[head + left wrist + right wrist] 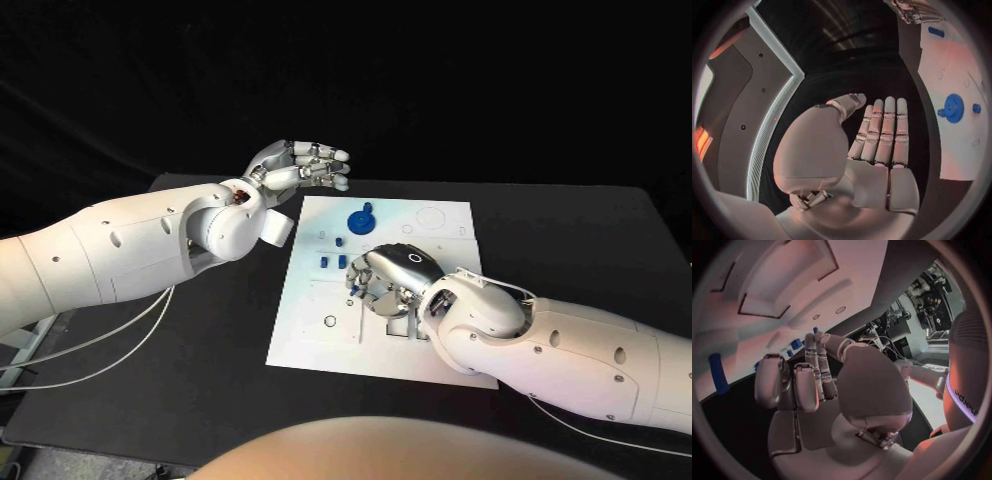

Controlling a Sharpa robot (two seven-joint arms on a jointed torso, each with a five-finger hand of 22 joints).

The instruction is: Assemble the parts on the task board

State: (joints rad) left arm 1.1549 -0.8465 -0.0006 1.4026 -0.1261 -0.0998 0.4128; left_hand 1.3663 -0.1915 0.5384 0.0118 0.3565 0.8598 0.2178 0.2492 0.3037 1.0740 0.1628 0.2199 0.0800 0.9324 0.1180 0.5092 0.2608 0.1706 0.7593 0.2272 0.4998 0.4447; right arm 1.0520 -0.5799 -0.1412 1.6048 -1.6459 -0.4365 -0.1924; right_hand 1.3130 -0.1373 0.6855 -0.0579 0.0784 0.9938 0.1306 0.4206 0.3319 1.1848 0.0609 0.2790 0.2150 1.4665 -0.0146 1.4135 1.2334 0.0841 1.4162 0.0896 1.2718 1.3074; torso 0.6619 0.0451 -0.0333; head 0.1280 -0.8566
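Left hand, fingers apart, hangs at the task board's eleven o'clock corner. Right hand hovers mid-board among blue parts; grip indeterminable. Bench margins open; no legible writing on the board.

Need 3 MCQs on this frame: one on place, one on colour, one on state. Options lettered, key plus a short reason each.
1. Where is the right hand?
A. Over the task board
B. Off the table's right edge
C. Beside the left hand

2. What colour is the round gear-like part near the board's far edge?
A. Red
B. Blue
C. Yellow

3. What state is the left hand in?
A. Gripping the gear-like part
B. Pressing on the board
C. Holding nothing, raised off the board's far left corner

Answers:
1. A: the head view shows it down over the white board's middle, among the small blue parts.
2. B: it shows blue in the head view and again in the left wrist view.
3. C: the left wrist view shows its fingers straight with an empty palm, and the gear-like part lies apart from it on the board.
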